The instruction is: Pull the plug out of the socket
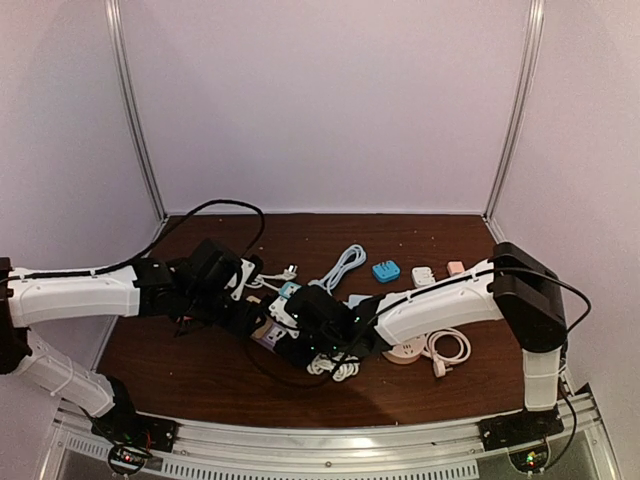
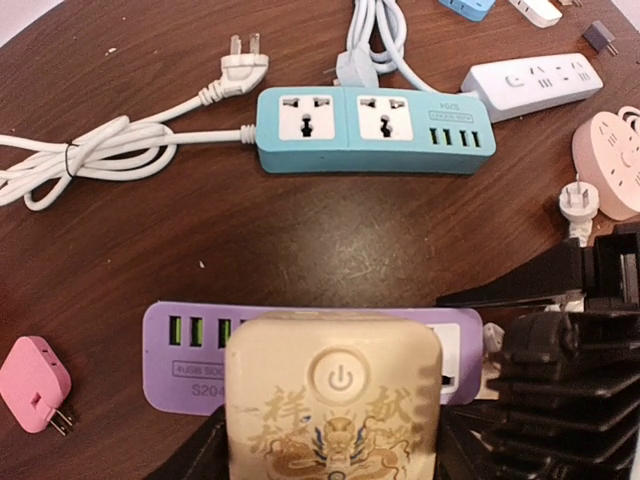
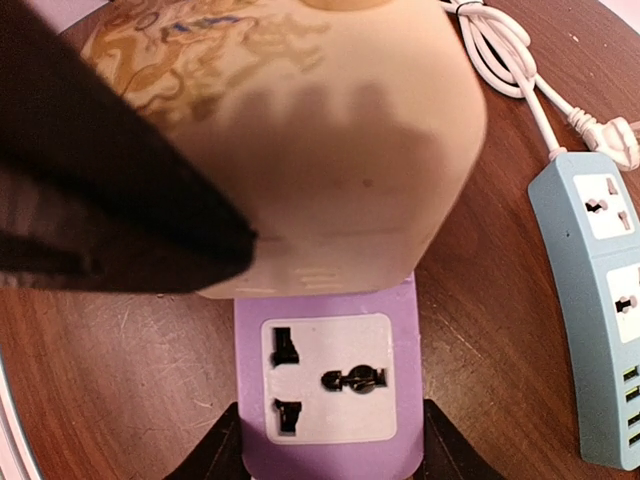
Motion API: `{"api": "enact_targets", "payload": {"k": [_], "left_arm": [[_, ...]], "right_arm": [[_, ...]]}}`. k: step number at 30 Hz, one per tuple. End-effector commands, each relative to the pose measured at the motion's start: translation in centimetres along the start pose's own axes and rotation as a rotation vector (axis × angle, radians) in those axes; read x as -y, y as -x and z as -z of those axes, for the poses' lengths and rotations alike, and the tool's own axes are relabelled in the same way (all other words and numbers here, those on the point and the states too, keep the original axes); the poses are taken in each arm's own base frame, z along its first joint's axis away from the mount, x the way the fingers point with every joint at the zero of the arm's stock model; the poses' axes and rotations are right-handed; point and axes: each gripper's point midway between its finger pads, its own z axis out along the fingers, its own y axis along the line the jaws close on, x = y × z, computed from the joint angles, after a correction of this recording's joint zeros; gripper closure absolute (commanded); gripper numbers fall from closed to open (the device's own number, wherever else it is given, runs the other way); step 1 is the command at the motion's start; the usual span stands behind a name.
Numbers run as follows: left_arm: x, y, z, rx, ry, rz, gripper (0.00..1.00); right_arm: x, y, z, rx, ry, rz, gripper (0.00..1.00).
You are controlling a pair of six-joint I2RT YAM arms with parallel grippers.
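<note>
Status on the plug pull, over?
Left gripper clamped on cream adapter. Right gripper pinning purple strip. Adapter not off yet. No obstruction seen.

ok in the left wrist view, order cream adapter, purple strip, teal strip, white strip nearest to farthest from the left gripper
1. cream adapter, in the left gripper.
2. purple power strip, just under it.
3. teal power strip, mid-table beyond.
4. white power strip, far upper right.

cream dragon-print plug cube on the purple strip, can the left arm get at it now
Likely yes: the left gripper straddles the cream dragon-print plug cube, fingers at its sides, nothing between. The right gripper clamps only the purple plastic power strip beneath.
</note>
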Motion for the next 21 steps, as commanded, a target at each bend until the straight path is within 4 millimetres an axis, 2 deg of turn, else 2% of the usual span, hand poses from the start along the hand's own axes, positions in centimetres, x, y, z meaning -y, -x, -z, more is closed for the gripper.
{"api": "enact_targets", "payload": {"k": [1,8,14,21], "left_arm": [[4.5,4.8,3.1,0.221,-0.134,-0.049,0.95],[4.7,3.8,2.7,0.202,-0.128,-0.069,0.94],[3.6,2.5,1.8,0.16,-0.058,-0.095,0.95],[5.7,1.0,0.2,0.122,-0.011,-0.179,0.97]], "right_arm": [[2.8,-3.9,-1.3,-0.144,-0.096,-0.06,0.97],[3.6,-3.8,-1.1,-0.152,-0.102,-0.103,0.97],[3.5,-2.6,-0.5,-0.132,-0.071,-0.147,0.98],[4.0,-1.4,0.3,-0.114,-0.075,-0.166,0.98]]}}
